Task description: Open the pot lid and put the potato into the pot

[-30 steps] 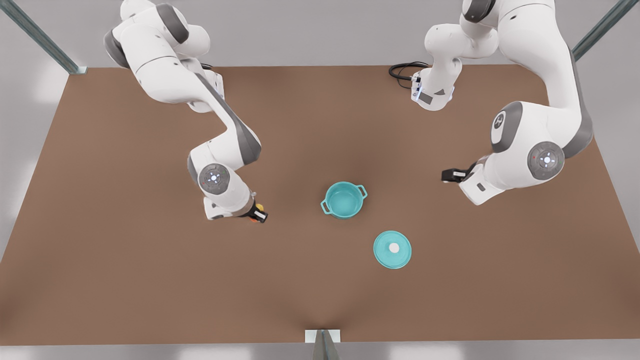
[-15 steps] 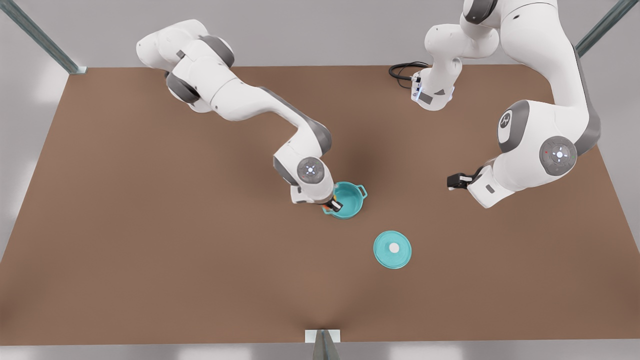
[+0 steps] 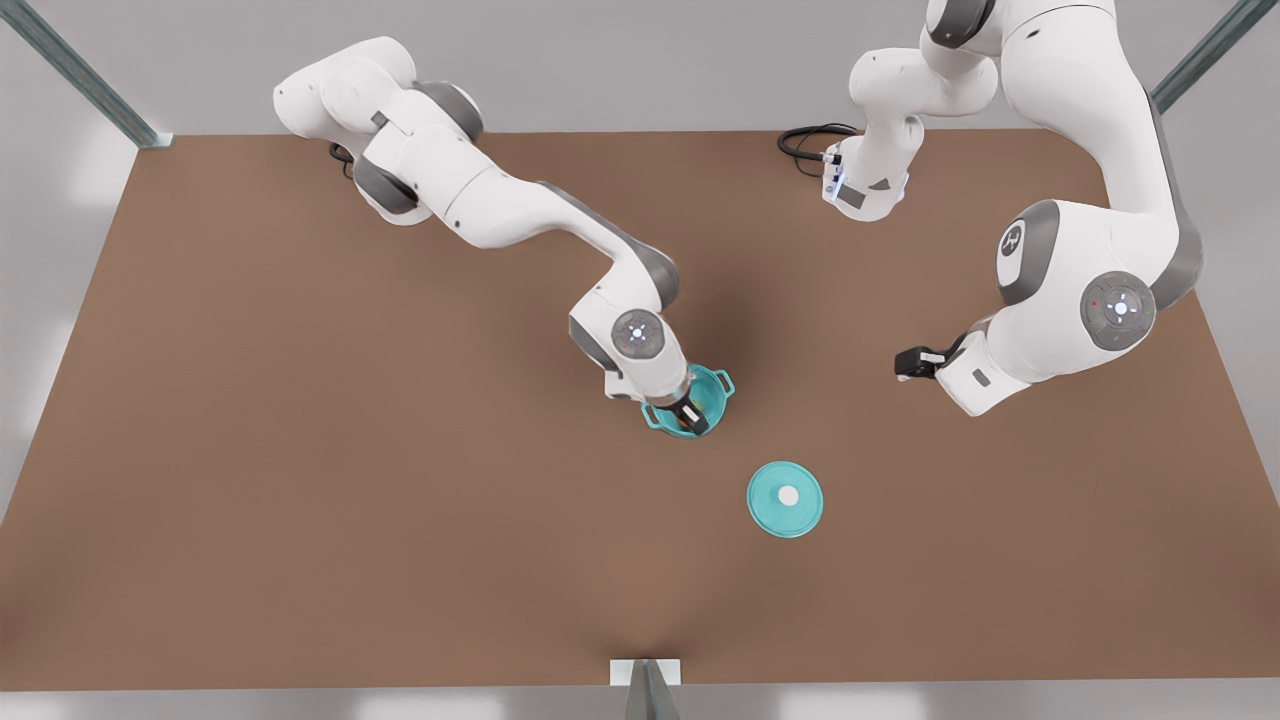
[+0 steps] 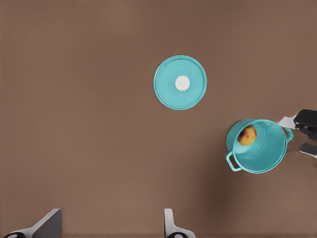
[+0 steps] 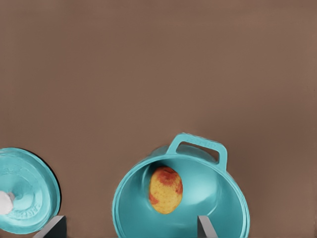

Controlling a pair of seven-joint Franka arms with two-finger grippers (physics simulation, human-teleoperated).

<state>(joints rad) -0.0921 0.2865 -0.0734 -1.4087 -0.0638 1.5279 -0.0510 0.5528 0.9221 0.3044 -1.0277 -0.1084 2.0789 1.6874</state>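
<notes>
The potato (image 5: 166,190) sits inside the open teal pot (image 5: 225,198), beneath the right gripper (image 3: 690,418), whose fingers are spread and released. The pot lid (image 3: 785,498) lies flat on the table (image 3: 300,500) near the pot. The left gripper (image 3: 908,362) waits well apart, its fingers spread and empty.

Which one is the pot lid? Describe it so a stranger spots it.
On the brown table, find the teal pot near the middle. The pot lid lies flat nearby, apart from it: a teal disc with a white knob, no handles.

Teal pot (image 5: 224,198), teal lid (image 4: 180,82) with white knob, yellow-orange red-patched potato (image 5: 166,190), brown table (image 3: 300,450).
</notes>
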